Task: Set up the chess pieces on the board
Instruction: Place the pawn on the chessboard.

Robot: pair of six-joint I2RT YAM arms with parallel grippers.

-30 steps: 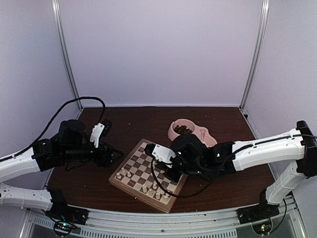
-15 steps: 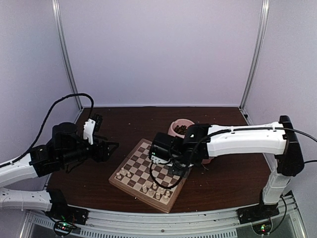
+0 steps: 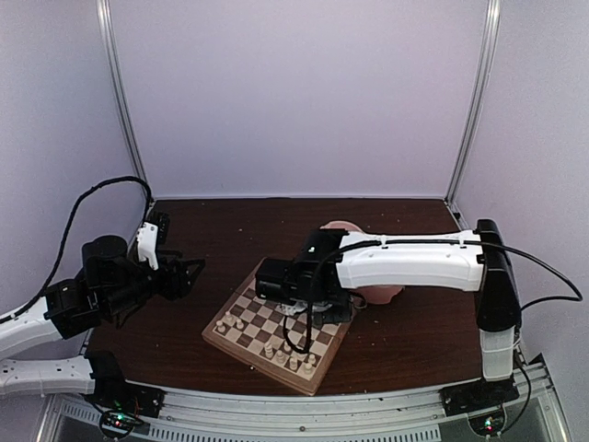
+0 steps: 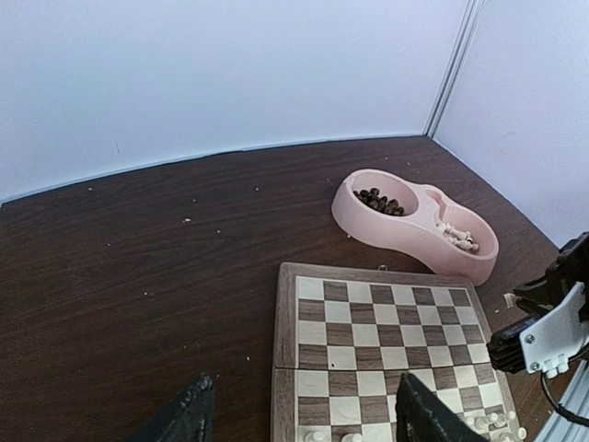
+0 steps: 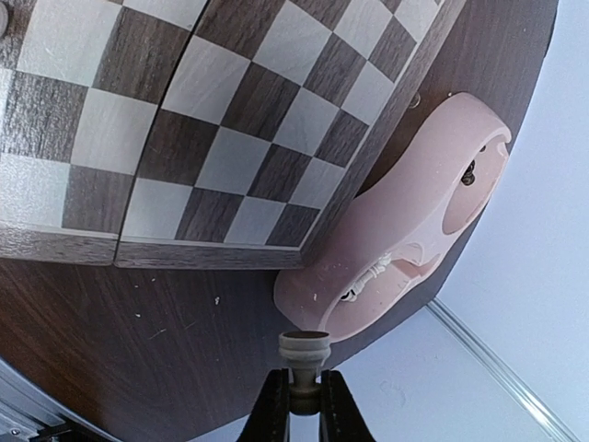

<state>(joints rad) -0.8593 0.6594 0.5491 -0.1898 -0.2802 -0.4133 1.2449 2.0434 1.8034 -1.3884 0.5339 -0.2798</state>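
The board (image 3: 250, 296) lies at an angle in the middle of the table. Several pale chess pieces (image 3: 280, 353) stand along its near rows, and more lie in one well of the pink bowl (image 4: 456, 236). My right gripper (image 5: 304, 391) is shut on the stem of one pale chess piece (image 5: 305, 350), base outward, beside the board's edge (image 5: 230, 138) and the bowl (image 5: 405, 230). My left gripper (image 3: 191, 270) hangs open and empty over the table left of the board, its fingers (image 4: 189, 416) framing the board's left edge.
The pink double bowl (image 3: 379, 293) sits behind the board, mostly hidden by the right arm; its other well holds dark pieces (image 4: 377, 198). White walls and metal posts close in the dark wooden table. The right arm's wrist (image 4: 548, 322) shows at the left wrist view's right edge.
The right arm has turned its gripper over the board, bringing its fingers a little to the right and lower. The left arm has drawn back to the left, away from the board.
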